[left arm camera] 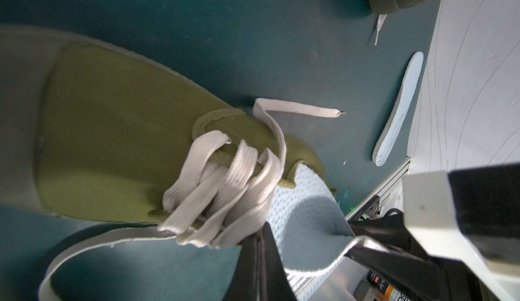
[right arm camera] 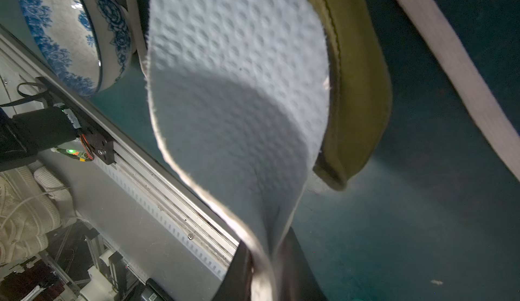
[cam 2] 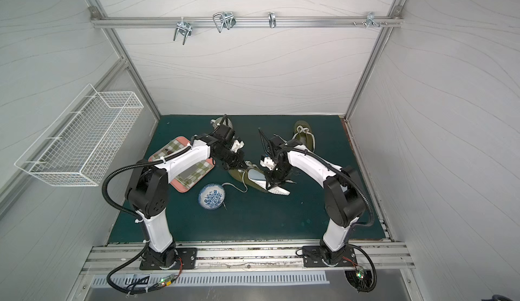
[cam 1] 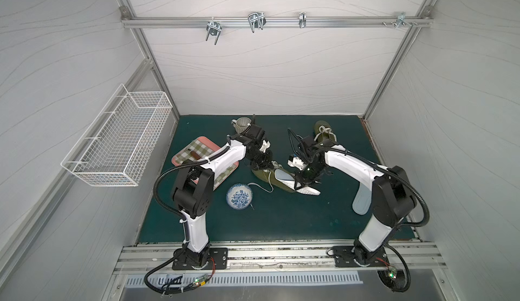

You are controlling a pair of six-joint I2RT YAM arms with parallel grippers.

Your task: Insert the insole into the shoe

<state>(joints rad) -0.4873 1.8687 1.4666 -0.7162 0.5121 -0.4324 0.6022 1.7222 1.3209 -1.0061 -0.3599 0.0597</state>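
Observation:
An olive-green shoe (cam 1: 264,177) (left arm camera: 118,133) lies on its side mid-mat. A pale blue insole (cam 1: 282,175) (right arm camera: 239,102) has its front inside the shoe's opening, while its heel end sticks out toward the right arm and bends. My right gripper (cam 1: 299,185) (right arm camera: 270,257) is shut on that heel end. My left gripper (cam 1: 261,166) (left arm camera: 260,234) is shut, with its tips pressed against the grey lace bundle (left arm camera: 225,189) at the tongue. Whether it pinches a lace I cannot tell.
A second olive shoe (cam 1: 323,133) stands at the back right, and a second insole (cam 1: 363,201) lies by the right arm. A blue-patterned bowl (cam 1: 239,196) sits near the shoe's front. A mug (cam 1: 242,125), a pink tray (cam 1: 180,157) with checked cloth and a wall-mounted wire basket (cam 1: 118,142) are to the left.

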